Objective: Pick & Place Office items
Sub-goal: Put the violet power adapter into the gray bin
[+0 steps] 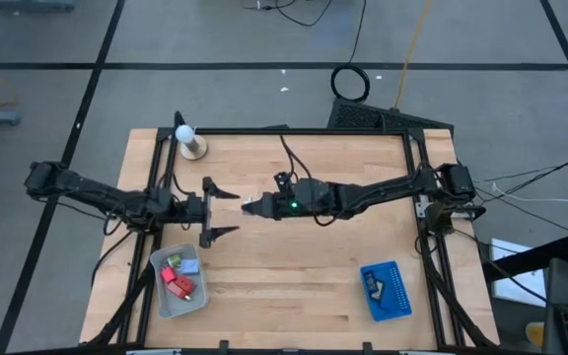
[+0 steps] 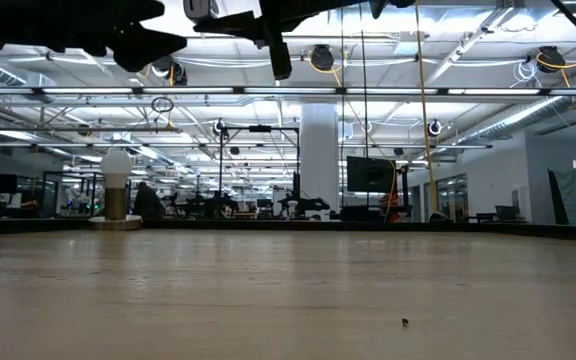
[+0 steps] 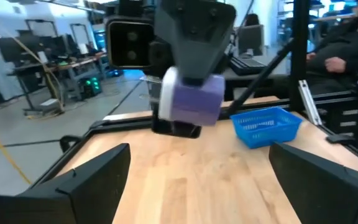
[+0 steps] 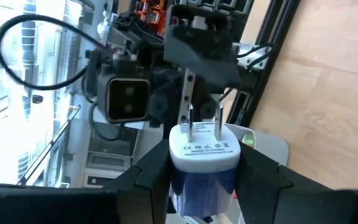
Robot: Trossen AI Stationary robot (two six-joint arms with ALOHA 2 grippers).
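A small purple-and-white charger plug with two metal prongs hangs above the middle of the table, with my right gripper shut on it. In the left wrist view the plug shows straight ahead. My left gripper stands open just left of it, pointing level at the plug, its fingers spread wide and touching nothing. Several small red, light-blue and green items lie in a grey tray at the near left. My right gripper pinches the plug's purple body by its two sides between its two fingers. The fingers come level from the table's right. The white pronged face points toward the far side of the table, and the plug is lifted clear of the table.
A blue mesh tray holding a dark item sits at the near right. A white ball on a wooden base stands at the far left corner. Bare wood lies under both grippers and along the near middle.
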